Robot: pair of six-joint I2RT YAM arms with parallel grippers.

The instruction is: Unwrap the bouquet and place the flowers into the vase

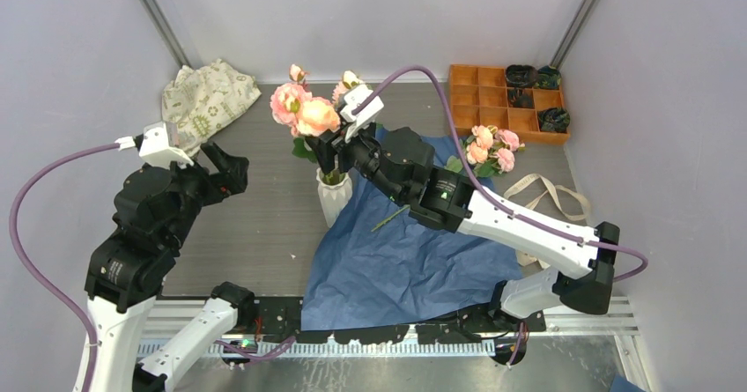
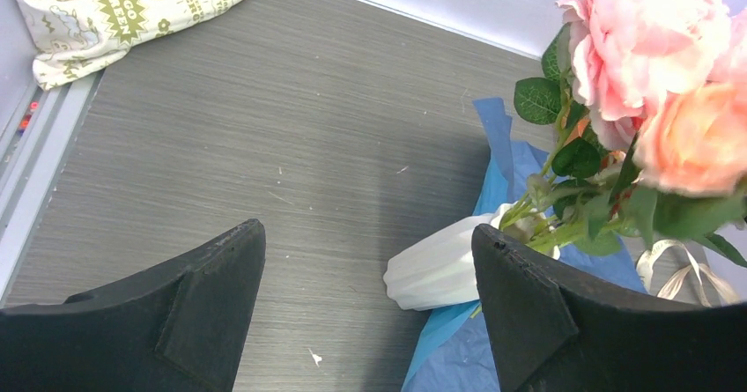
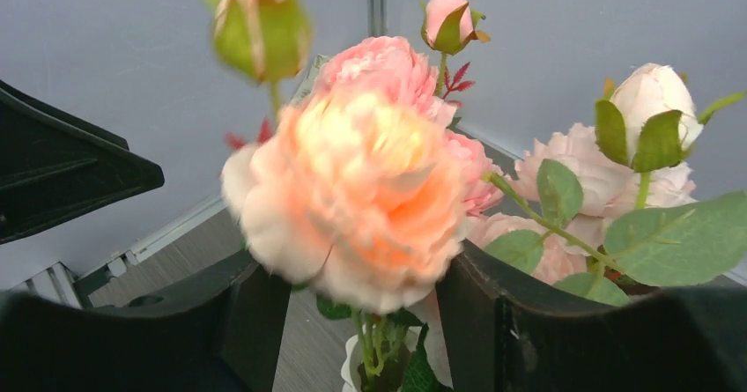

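Grey wood-grain tabletop (image 1: 264,225), pale grey walls. One white ribbed vase (image 1: 333,196), upright mid-tabletop at the far-left edge of the blue wrapping paper (image 1: 396,260), holding the flowers (image 1: 304,110): pink and peach roses, buds, green leaves; mouth partly hidden by foliage. Also right gripper (image 3: 366,321), jaws parted either side of the stems, clasping nothing; left gripper (image 2: 370,321), wide open, empty.
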